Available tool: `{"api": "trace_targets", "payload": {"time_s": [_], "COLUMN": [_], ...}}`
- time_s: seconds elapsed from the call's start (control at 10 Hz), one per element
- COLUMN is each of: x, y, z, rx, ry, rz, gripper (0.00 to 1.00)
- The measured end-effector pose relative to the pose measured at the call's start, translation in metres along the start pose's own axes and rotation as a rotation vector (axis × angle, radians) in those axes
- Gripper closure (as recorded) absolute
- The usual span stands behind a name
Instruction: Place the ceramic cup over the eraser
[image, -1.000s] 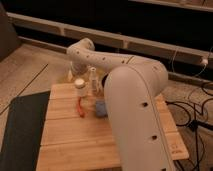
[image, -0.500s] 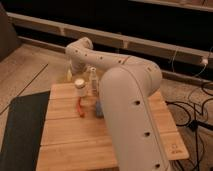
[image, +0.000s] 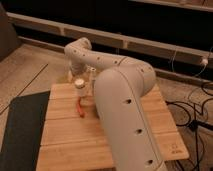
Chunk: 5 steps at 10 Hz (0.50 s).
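Gripper (image: 76, 73) near far-left corner of table (image: 65, 142), directly above ceramic cup (image: 79, 84). You likely want this top-down pose for reaching down to grasp cup. Grip state: cannot tell. Eraser hidden from you. 1 orange stick (image: 80, 107) lies just frontward.

No readable text, claw (image: 76, 76) well above the table (image: 60, 142)

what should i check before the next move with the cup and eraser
1. Ceramic cup found, upright near the back of the wooden table: ok
2. Tool positioned just above the cup: ok
3. Cup secured by the tool: not yet
4. Eraser in sight: not ok, it does not show in this view
5. Orange-red stick out of the way: cannot tell, it lies just in front of the cup
6. White bottle clearance: cannot tell, it stands close beside the cup
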Motion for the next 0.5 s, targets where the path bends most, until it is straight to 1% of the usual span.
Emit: {"api": "trace_targets", "payload": {"time_s": [0.3,0.4,0.5], "x": [-0.0016,-0.0027,-0.0013], "y": [0.0004,0.0044,0.0070], "z": [-0.0006,0.0018,0.0053], "rx": [-0.001,-0.016,-0.028], "ry": [-0.007,-0.014,-0.012], "rz": [-0.001,-0.004,-0.005], "gripper": [0.35,0.35,0.35]}}
